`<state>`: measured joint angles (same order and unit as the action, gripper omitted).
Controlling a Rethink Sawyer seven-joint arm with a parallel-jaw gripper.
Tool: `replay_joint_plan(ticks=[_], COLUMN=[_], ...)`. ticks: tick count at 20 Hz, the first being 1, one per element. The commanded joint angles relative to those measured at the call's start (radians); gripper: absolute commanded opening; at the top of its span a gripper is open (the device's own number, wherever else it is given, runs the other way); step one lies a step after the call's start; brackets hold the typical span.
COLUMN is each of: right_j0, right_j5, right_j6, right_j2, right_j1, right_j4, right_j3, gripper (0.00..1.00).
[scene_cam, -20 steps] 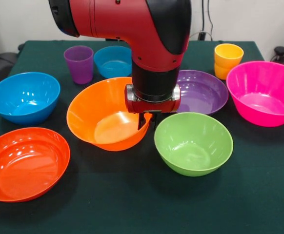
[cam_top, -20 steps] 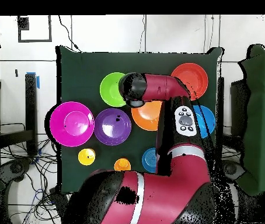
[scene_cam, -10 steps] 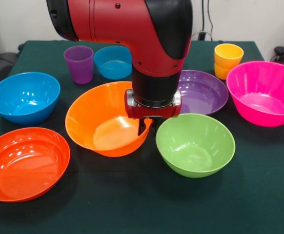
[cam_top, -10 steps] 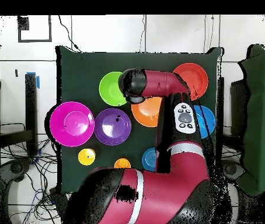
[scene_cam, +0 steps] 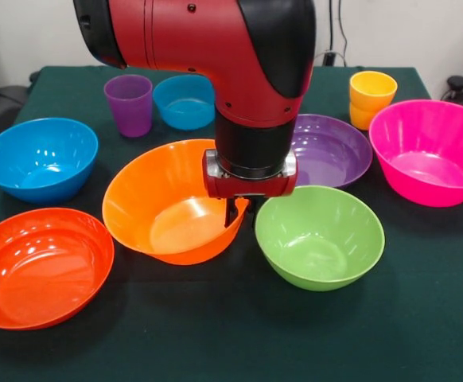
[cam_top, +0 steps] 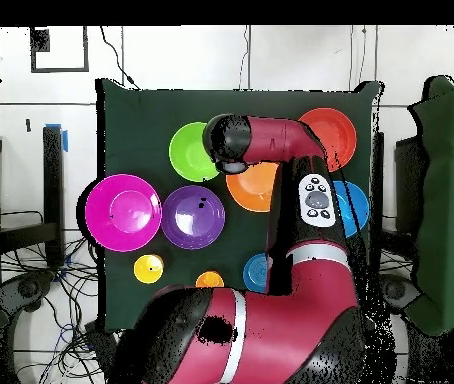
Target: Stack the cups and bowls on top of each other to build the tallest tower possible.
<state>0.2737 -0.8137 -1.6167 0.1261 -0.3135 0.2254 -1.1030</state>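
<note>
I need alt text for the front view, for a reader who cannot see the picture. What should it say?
A red and black robot arm reaches down, its gripper on the rim of a tilted large orange bowl, beside a green bowl. Around them on the dark green table stand red-orange, blue, purple and pink bowls.

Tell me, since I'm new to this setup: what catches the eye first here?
The red and black arm comes down mid-table, its gripper at the rim of the tilted large orange bowl. Bright bowls ring it: green bowl beside it, pink bowl at the picture's right.
</note>
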Motion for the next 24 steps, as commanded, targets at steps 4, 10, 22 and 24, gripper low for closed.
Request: replay_joint_plan(ticks=[4,10,22,24], right_j0=[-0.033,-0.041,-0.059,-0.062], right_j5=[-0.036,-0.079,-0.193,-0.211], right_j6=[0.145,0.167,0.24,0.247], right_j2=[0.119,0.119,0.138,0.142], right_j1=[0.076,0.09,0.147,0.157], right_j4=[0.052,0.058,0.077,0.078], right_j3=[0.074,0.122,0.28,0.307], gripper=[0.0,0.0,0.0,0.0])
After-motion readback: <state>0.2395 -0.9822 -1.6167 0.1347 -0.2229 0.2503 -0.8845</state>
